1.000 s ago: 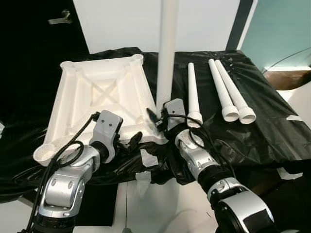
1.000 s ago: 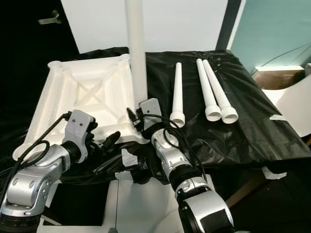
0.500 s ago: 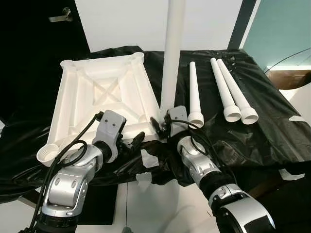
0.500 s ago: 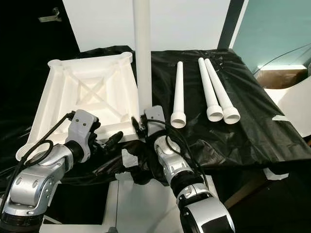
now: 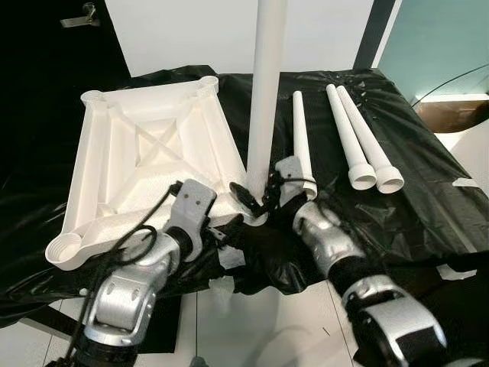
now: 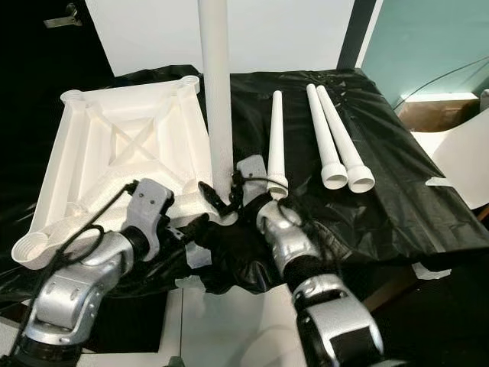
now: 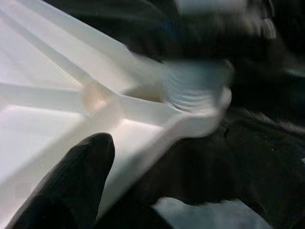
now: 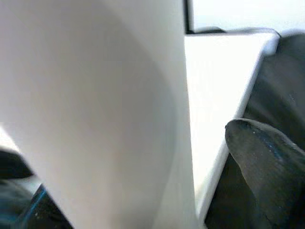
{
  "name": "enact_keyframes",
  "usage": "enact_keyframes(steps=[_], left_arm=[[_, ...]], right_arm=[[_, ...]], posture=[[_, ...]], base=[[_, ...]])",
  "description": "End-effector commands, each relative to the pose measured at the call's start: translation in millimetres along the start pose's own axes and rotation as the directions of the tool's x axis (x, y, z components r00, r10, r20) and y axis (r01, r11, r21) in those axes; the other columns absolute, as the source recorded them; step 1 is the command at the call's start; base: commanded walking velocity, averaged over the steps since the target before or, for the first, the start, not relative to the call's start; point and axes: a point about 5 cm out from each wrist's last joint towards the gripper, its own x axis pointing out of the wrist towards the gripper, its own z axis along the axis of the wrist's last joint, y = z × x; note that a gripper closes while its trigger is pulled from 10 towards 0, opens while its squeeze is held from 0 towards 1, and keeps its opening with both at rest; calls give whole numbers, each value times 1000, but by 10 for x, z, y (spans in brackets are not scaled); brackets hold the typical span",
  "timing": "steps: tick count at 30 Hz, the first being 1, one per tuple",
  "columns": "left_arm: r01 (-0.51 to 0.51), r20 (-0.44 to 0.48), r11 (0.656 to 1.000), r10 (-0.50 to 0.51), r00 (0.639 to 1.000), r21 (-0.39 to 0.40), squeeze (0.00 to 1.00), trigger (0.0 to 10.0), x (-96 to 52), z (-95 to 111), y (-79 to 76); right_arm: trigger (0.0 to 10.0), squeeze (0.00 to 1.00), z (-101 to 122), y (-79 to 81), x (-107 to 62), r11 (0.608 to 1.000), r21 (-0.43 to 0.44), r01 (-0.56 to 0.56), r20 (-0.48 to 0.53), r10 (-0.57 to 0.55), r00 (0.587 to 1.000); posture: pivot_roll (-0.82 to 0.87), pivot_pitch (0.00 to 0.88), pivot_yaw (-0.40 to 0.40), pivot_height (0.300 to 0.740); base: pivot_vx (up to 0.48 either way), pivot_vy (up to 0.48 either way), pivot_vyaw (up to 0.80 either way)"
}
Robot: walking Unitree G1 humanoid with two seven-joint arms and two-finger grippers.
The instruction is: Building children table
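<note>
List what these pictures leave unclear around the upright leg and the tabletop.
- Upright leg: its top is cut off by the upper edge in both eye views.
- Leg's foot in the corner socket: the right gripper covers it, so how far it is seated cannot be told.
- Near socket on the tabletop: blurred in the left wrist view.
- Left gripper: its open, empty fingers near the tabletop edge are partly hidden by its own wrist.

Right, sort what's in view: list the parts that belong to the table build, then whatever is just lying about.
Belongs to the build:
- upturned white tabletop
- upright leg standing at its near corner, right gripper around its base
- left gripper at the tabletop's near edge
- three loose legs lying to the right

Just lying about:
- black plastic sheet under everything
- door handle in the background
</note>
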Motion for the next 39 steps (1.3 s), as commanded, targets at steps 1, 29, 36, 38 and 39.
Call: enact_keyframes(steps=[1, 29, 36, 38, 39], left_arm=[[-5, -10, 1000, 6, 1000, 16, 0, 10000, 18, -37, -43], [-192, 52, 981, 191, 980, 16, 0, 10000, 71, 10, 13], [-187, 52, 982, 187, 981, 6, 0, 10000, 71, 0, -7], [-182, 52, 983, 181, 982, -1, 0, 10000, 74, -9, -20], [-182, 52, 983, 181, 982, -1, 0, 10000, 74, -9, -20]], right_arm=[[10000, 0, 33, -33, -10, 996, 9, -84, -9, 84, 996], [10000, 0, -86, -172, 26, 998, -1, 69, -185, -68, 980], [10000, 0, -169, -111, 60, 978, 36, 207, -208, -195, 959], [10000, 0, -210, -39, 89, 938, 44, 343, -209, -327, 922], [10000, 0, -210, -39, 89, 938, 44, 343, -209, -327, 922]], posture=[[148, 3, -29, 740], [156, 2, -67, 740], [151, 4, -64, 740], [142, 3, -62, 740], [142, 3, -62, 740]], base=[[0, 0, 0], [0, 0, 0], [0, 0, 0], [0, 0, 0], [0, 0, 0]])
